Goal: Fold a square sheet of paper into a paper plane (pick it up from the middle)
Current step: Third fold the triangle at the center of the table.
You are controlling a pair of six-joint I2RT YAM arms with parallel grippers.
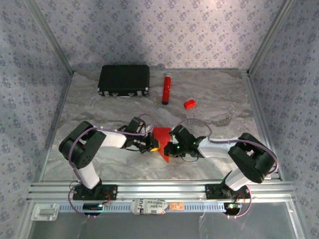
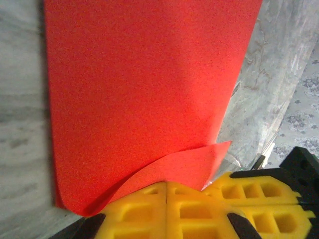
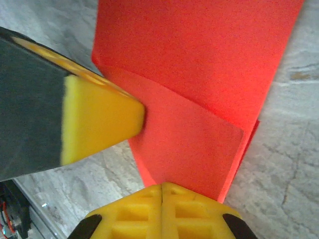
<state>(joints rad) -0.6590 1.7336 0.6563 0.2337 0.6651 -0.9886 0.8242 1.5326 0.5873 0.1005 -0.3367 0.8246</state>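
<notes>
The red sheet of paper (image 1: 161,141) lies partly folded between my two grippers at the middle of the table, one corner pointing down toward the near edge. My left gripper (image 1: 151,143) is shut on its left side. In the left wrist view the yellow fingertips (image 2: 166,185) meet at a curled flap of the sheet of paper (image 2: 144,89). My right gripper (image 1: 173,147) is shut on the right side. In the right wrist view its fingertips (image 3: 162,186) pinch the doubled layer of the sheet of paper (image 3: 199,89), and the left gripper's finger (image 3: 99,119) touches the flap. A paper plane is out of view.
A black case (image 1: 124,80) lies at the back left. Beside it are a red tube (image 1: 166,88) and a small red block (image 1: 189,103). Patterned walls and metal rails (image 1: 149,188) enclose the marbled table (image 1: 224,99).
</notes>
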